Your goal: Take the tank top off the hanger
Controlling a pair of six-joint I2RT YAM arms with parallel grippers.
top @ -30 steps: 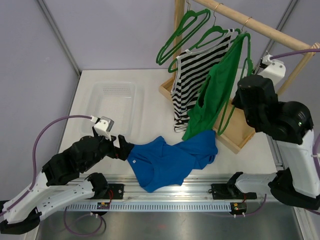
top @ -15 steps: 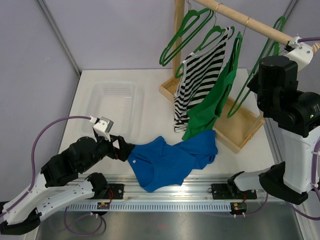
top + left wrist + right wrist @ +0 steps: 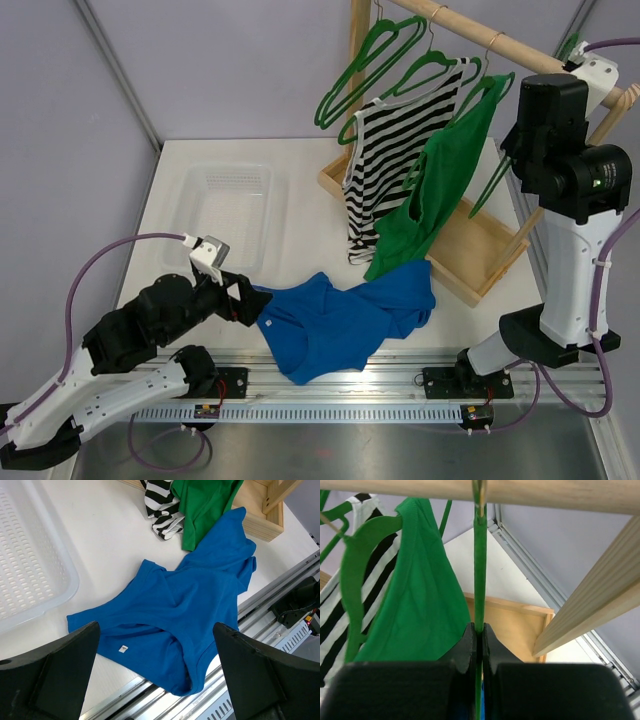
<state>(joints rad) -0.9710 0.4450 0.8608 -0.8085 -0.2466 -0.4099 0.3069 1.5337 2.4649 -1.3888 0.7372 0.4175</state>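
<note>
From above: the green tank top (image 3: 435, 185) droops from the wooden rail (image 3: 520, 55), touching the striped top (image 3: 385, 155), while my left claw (image 3: 248, 298) hovers well above the table beside the blue shirt (image 3: 345, 320). Left wrist now – fingers spread wide, nothing between them, blue cloth lying beyond. Right wrist: my right claw (image 3: 479, 632) is pressed together, pinching a thin green hanger (image 3: 479, 570) just under the rail, tank top hanging to its left. I reckon it's light, soft and stretchy – likely to snag, so take a shoulder strap and slide it off.
</note>
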